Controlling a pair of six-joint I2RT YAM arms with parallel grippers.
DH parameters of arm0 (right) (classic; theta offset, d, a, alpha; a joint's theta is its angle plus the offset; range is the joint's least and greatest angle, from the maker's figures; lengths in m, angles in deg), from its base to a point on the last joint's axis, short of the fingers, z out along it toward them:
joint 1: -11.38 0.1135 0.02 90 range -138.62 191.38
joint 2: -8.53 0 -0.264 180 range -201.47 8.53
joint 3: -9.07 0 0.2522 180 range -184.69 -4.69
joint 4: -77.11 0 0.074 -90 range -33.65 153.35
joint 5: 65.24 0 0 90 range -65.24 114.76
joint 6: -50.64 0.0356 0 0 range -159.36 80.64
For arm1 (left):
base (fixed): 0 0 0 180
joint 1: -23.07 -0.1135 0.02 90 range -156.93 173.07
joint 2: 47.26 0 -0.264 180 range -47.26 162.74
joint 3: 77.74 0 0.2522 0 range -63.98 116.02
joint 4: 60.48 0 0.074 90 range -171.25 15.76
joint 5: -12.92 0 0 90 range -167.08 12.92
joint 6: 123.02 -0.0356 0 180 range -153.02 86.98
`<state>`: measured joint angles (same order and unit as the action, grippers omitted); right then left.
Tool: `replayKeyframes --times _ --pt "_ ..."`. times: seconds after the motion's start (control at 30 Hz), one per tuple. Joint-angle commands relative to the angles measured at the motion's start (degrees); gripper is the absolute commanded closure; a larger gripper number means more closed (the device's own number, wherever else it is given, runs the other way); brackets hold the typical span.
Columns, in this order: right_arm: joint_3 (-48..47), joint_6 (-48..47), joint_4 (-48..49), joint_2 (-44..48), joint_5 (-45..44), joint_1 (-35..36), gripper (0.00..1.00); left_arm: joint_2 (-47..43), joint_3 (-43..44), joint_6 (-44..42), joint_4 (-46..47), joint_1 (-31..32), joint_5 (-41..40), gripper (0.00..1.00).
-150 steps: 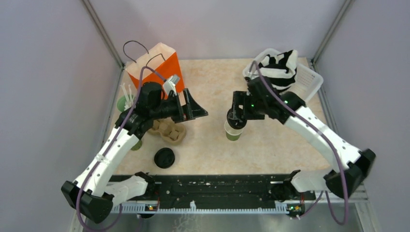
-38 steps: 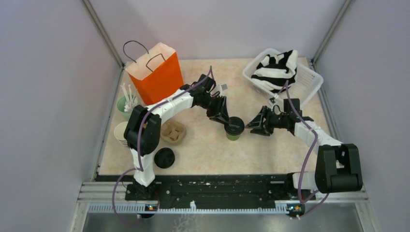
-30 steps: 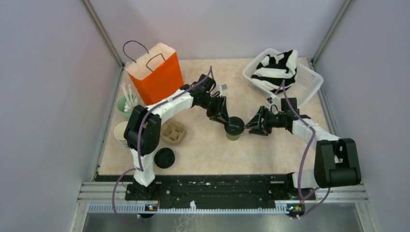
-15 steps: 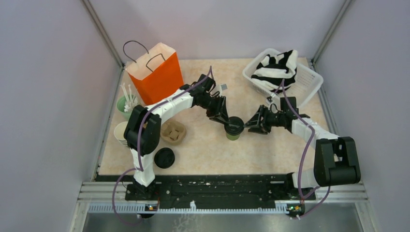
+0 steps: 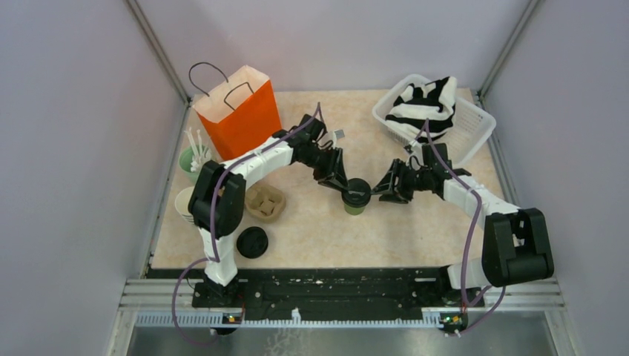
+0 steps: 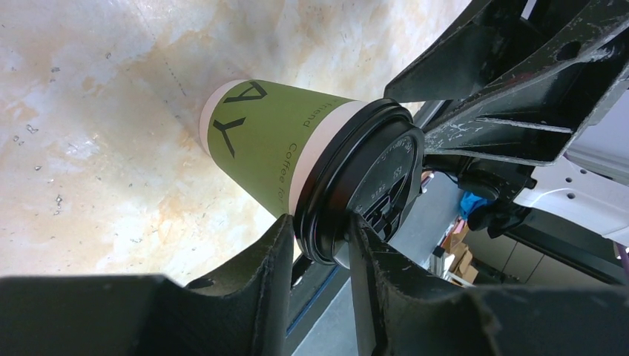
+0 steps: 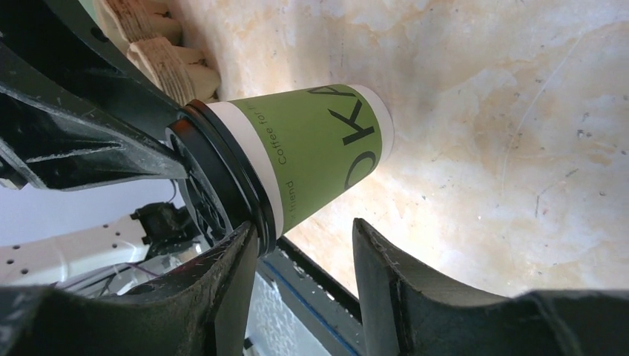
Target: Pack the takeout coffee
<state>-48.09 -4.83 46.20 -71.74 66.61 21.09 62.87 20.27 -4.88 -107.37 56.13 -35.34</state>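
Note:
The takeout coffee (image 5: 357, 197), a green paper cup (image 6: 259, 141) with a black lid (image 6: 371, 185), stands mid-table. My left gripper (image 5: 343, 190) reaches it from the left. In the left wrist view its fingertips (image 6: 320, 222) are partly open around the lid's rim, one under the rim and one on the lid's top. My right gripper (image 5: 377, 190) comes in from the right and is open (image 7: 304, 225). One of its fingers (image 7: 237, 252) touches the lid's edge (image 7: 222, 185), and the other stands clear of the cup body (image 7: 319, 148).
An orange paper bag (image 5: 239, 111) stands open at the back left. In front of it lie a cardboard cup carrier (image 5: 265, 202), a loose black lid (image 5: 252, 242) and stacked cups (image 5: 185, 204). A white basket (image 5: 478, 126) holding striped cloth is at the back right.
The right gripper has moved left up to the cup and narrowed a little. The left gripper and the cup have shifted slightly left.

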Motion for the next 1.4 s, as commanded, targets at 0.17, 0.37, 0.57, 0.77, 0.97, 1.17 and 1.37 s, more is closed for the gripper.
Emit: replayKeyframes --times 0.17,0.37,0.57,0.77,0.97,1.17,1.37 --pt "-7.6 -3.2 -9.1 3.0 -5.1 0.4 0.44 1.1 6.0 -1.9 -4.6 1.1 -2.7 0.52" --pt "-8.8 -3.2 -6.7 3.9 0.1 -0.7 0.35 0.3 8.6 -1.6 -5.6 0.8 -1.3 0.38" --pt "-7.9 -2.2 -3.8 2.1 2.1 -0.3 0.29 -4.1 4.1 -1.2 -5.5 -1.4 -1.2 0.15" --pt "-5.8 -0.3 -1.0 1.8 2.4 -0.4 0.34 -7.6 -3.6 -0.3 -1.8 -4.4 2.1 0.27" --pt "-2.6 2.2 2.2 2.5 2.9 -2.5 0.48 -6.7 -5.4 -0.2 -0.3 -4.4 2.7 0.48" --pt "-2.4 1.8 2.7 0.7 4.1 -2.2 0.51 -5.0 -5.0 0.1 1.0 -4.4 4.5 0.47" --pt "-2.1 2.3 3.7 -0.4 3.0 -0.7 0.52 -4.0 -4.8 -0.3 0.4 -4.3 3.9 0.50"
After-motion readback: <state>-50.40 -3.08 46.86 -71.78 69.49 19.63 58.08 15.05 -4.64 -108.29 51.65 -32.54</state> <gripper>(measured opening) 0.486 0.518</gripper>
